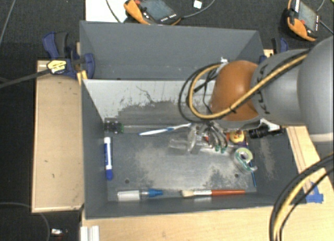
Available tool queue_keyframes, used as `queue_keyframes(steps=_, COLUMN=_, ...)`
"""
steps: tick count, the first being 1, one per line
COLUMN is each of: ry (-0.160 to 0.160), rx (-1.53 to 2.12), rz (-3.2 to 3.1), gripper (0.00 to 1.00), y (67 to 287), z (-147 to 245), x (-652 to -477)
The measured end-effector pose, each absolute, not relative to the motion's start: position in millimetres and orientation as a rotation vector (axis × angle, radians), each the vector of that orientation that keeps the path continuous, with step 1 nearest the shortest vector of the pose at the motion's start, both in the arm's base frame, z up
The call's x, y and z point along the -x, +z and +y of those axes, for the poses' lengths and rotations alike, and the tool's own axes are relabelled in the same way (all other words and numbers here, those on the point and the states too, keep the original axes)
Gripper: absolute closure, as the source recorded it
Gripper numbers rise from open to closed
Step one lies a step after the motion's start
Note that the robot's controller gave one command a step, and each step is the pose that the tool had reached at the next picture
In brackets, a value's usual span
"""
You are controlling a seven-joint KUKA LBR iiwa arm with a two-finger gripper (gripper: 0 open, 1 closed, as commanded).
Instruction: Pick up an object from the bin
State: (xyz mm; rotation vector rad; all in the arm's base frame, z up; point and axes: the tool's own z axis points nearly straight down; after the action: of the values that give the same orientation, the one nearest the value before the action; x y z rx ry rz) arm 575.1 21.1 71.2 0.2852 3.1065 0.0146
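Several small loose things lie scattered on the scuffed grey metal floor of the bin (pixel 156 52), and my gripper (pixel 200 140) hangs low among them, near the floor's middle. My rounded, glossy orange wrist cover (pixel 235 88) and looped black and yellow cables (pixel 189 99) sit above it; whether my gripper is wide or closed I cannot tell.

Closest to it, on the side away from my arm, is a clear, glassy plastic piece (pixel 180 144) of uneven shape; I cannot tell whether it touches my gripper or lies just beside it. Just past that, a thin white toothbrush with a blue tip (pixel 156 130) lies slanted. Back toward my arm sits a small ring of pale green tape (pixel 243 157).

Well apart from my gripper, by the wall farthest from my arm, a straight white and blue marker (pixel 108 157) lies along that wall. Along the front wall, below my gripper in the view, lie a slim red-handled brush (pixel 214 193) and a white pen with a blue end (pixel 136 195), end to end.
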Motion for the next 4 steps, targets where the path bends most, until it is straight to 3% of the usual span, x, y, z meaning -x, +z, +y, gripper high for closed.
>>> queue_keyframes(steps=1, ry=0.014, rx=-0.300, rz=3.104, gripper=1.00, y=71.2, z=20.5, x=-575.3)
queue_keyframes(steps=4, ry=0.016, rx=-0.299, rz=3.100, gripper=1.00, y=124.9, z=20.4, x=-575.7)
